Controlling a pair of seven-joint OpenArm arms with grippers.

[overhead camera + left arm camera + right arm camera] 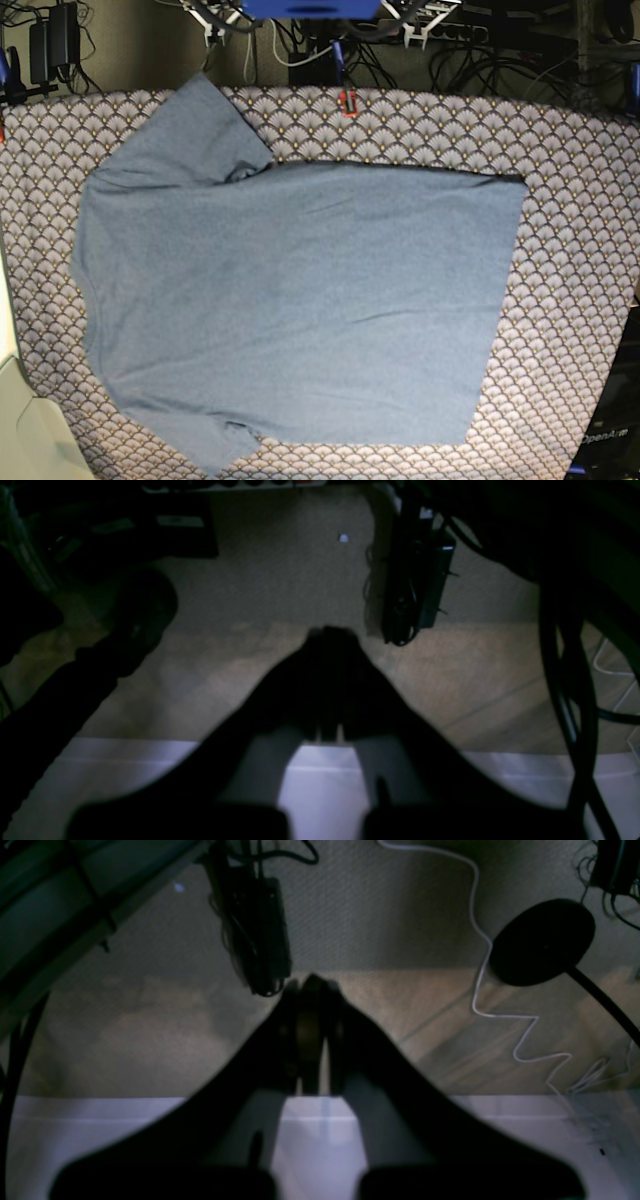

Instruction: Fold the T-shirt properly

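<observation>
While T-shirt (300, 300) lies flat, left end effector (327, 635), right end effector (310, 982) closed, empty.

Surface: covered edge to edge by a fan-scale patterned tablecloth (580, 200).
Lying on it: a slate-blue T-shirt (300, 300), spread flat, plain side up, sleeves toward the base view's left.
Far edge: a small red object (348, 102) lay beside the shirt.
</observation>
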